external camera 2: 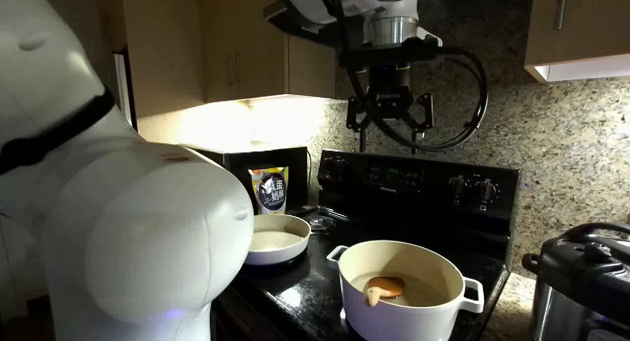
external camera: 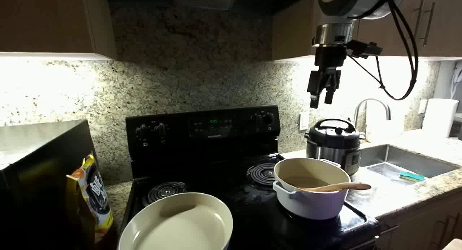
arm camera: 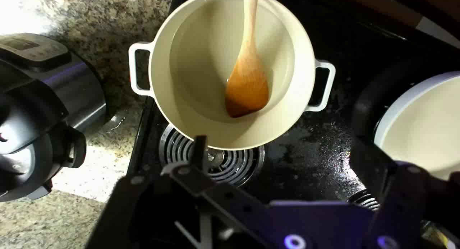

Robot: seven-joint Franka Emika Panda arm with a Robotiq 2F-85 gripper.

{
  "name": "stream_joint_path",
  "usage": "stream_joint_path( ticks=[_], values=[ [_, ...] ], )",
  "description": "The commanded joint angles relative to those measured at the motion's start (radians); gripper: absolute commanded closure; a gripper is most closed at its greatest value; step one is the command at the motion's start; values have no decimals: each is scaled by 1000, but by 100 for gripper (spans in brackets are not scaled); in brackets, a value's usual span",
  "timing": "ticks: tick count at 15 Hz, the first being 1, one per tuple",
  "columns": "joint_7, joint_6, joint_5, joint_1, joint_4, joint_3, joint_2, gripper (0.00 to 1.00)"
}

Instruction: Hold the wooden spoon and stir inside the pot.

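The white pot (external camera: 312, 206) stands on the stove and shows in an exterior view (external camera 2: 398, 324) and the wrist view (arm camera: 187, 119). The wooden spoon (external camera: 337, 187) leans in it, its broad end inside and its handle over the rim. In an exterior view the spoon's handle end points at the camera (external camera 2: 372, 295). In the wrist view the spoon (arm camera: 248, 76) lies inside the pot, handle cut off by the top edge. My gripper (external camera 2: 389, 143) is open, empty and high above the stove, apart from spoon and pot. It also shows in an exterior view (external camera: 321, 100) and the wrist view (arm camera: 282, 134).
A wide cream pan (external camera: 180, 224) sits on the stove beside the pot. A steel-and-black cooker (external camera: 334, 145) stands on the counter by the pot, near the sink (external camera: 429, 159). A snack bag (external camera 2: 270, 189) leans by a black box-like appliance. The stove's back panel (external camera 2: 418, 183) rises behind.
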Motion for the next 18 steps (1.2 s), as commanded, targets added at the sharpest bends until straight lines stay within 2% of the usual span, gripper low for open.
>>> stream_joint_path(
  ticks=[1, 9, 18],
  values=[
    [-1, -3, 2, -2, 2, 2, 1, 0],
    [4, 0, 3, -2, 0, 4, 4, 0],
    [-3, 5, 53, -8, -151, -20, 61, 0]
  ],
)
